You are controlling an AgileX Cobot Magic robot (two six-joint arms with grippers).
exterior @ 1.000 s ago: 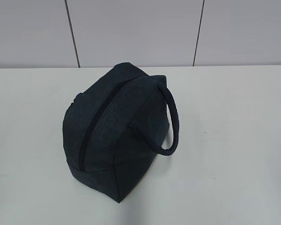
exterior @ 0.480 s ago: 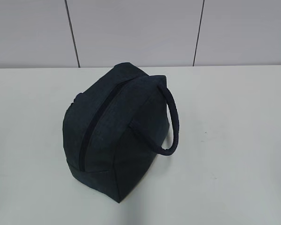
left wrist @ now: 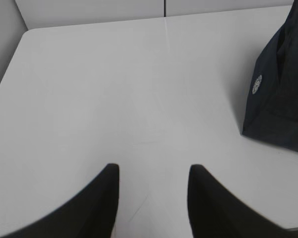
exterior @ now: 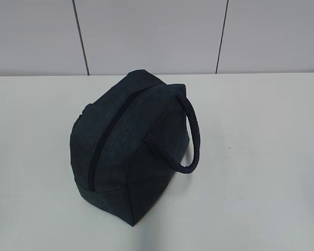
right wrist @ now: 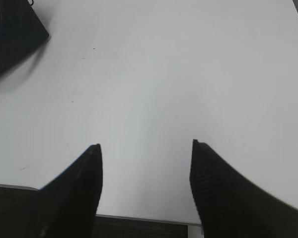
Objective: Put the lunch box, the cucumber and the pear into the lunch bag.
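Your table carries only the bag, standing at centre with its zipper closed and the handle hanging toward 3 o'clock. No box, cucumber or pear shows anywhere; they are probably inside already, though the closed fabric hides that. The left gripper and right gripper both stand open and empty over bare table.

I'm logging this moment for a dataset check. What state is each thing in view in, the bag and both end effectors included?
lunch bag: on the table, zipper closed along the top.
handle: hangs down the bag's right side.
left end effector: open, empty, apart from the bag.
right end effector: open, empty, apart from the bag.
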